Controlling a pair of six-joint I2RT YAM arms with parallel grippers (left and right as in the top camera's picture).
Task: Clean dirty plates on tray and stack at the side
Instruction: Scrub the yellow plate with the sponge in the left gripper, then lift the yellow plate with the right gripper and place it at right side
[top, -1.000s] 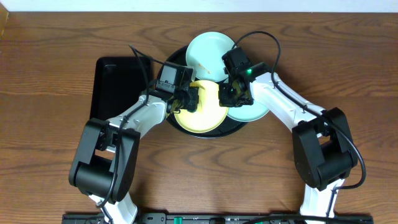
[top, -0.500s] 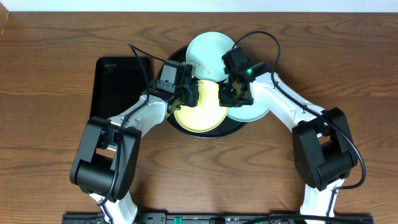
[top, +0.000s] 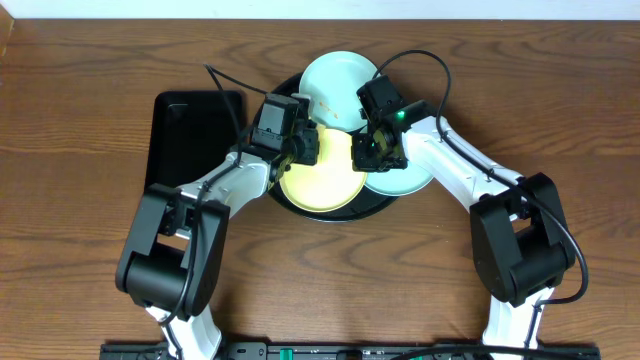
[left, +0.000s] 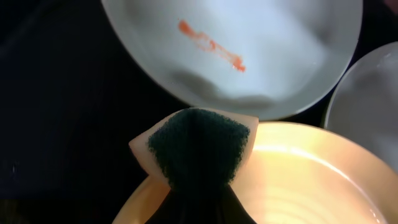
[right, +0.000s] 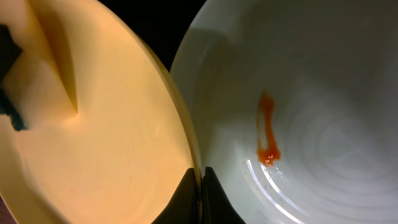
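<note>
**Yellow plate pinned at its rim, sponge at its edge**

Left jaws: clamped shut on the sponge (left: 199, 146), green scouring face forward, at the far-left edge of the yellow plate (top: 322, 185). Right jaws: closed to a sliver on that plate's right rim, where it lies over the edge of the right-hand blue plate (right: 311, 74). All three plates sit on the round black tray (top: 335, 217). None is stacked at the side yet.

Step in hand, as I judge it: scrub the yellow plate while the right side steadies it.

- I lay the scouring face flat, not on its corner.
- I stroke toward the pinned rim so the plate cannot pivot out of the pinch. The glaze looks slippery.
- I see no smudge on the yellow plate. Orange streaks show on the upper blue plate (left: 261, 37) and on the right-hand blue one, so those need the real work.

Pose: the left arm (top: 222, 185) reaches in from the lower left, with its wrist over the tray's left rim. The right arm (top: 455, 165) comes from the lower right, elbow bent and wrist pitched down. The two wrists are near each other, so I watch the clearance between them.
</note>
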